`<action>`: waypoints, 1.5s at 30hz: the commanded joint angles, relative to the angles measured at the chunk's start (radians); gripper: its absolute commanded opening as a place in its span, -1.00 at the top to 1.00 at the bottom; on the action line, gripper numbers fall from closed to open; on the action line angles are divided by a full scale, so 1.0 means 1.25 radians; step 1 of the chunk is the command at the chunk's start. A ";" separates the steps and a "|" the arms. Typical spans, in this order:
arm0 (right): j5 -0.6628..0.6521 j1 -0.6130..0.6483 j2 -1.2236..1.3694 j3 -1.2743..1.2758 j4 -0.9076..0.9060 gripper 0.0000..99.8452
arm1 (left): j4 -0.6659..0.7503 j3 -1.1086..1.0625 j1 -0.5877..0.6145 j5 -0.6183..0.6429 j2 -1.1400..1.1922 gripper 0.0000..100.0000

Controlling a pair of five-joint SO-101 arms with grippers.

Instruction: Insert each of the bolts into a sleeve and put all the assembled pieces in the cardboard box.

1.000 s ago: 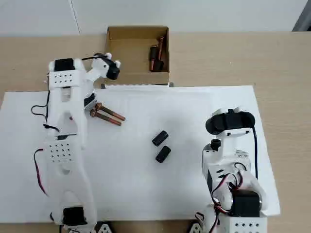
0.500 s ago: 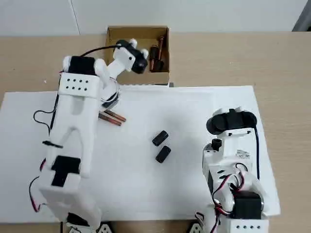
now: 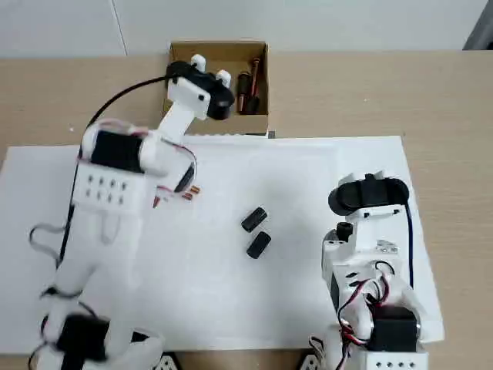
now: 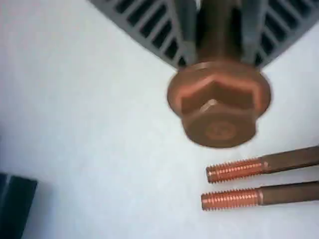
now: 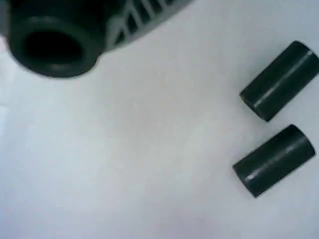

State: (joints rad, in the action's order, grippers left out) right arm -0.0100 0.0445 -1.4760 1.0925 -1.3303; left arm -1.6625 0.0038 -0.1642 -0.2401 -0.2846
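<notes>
Bolt (image 4: 219, 104): clamped by its shank between the jaws of left gripper (image 4: 219, 22), head toward the wrist camera, over sheet (image 3: 308, 169).
Loose bolts (image 4: 234, 198): two, side by side on sheet, partly under left arm (image 3: 115, 177).
Sleeve (image 5: 52, 45): gripped by right gripper (image 5: 79, 30), bore facing the camera.
Loose sleeves (image 3: 253, 219): two, mid-sheet, just beside each other.
Box (image 3: 223, 48): on table (image 3: 447, 92) beyond sheet; assembled pieces (image 3: 246, 86) at its right side.
</notes>
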 commanded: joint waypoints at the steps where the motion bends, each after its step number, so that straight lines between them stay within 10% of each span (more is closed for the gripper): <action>1: -0.009 0.004 -0.006 -0.038 0.007 1.00 | 0.108 -0.139 0.002 0.060 -0.161 0.99; 26: -0.009 0.157 -0.272 0.255 0.196 0.99 | 0.649 -1.078 0.015 0.376 -1.013 0.99; 45: -0.009 0.337 -0.272 0.441 0.530 1.00 | 0.843 -1.242 0.009 0.678 -1.225 0.99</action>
State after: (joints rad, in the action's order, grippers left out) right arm -0.0100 0.3974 -1.7998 1.6372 -0.7488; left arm -0.6820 -1.5520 -0.1519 0.5669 -1.7960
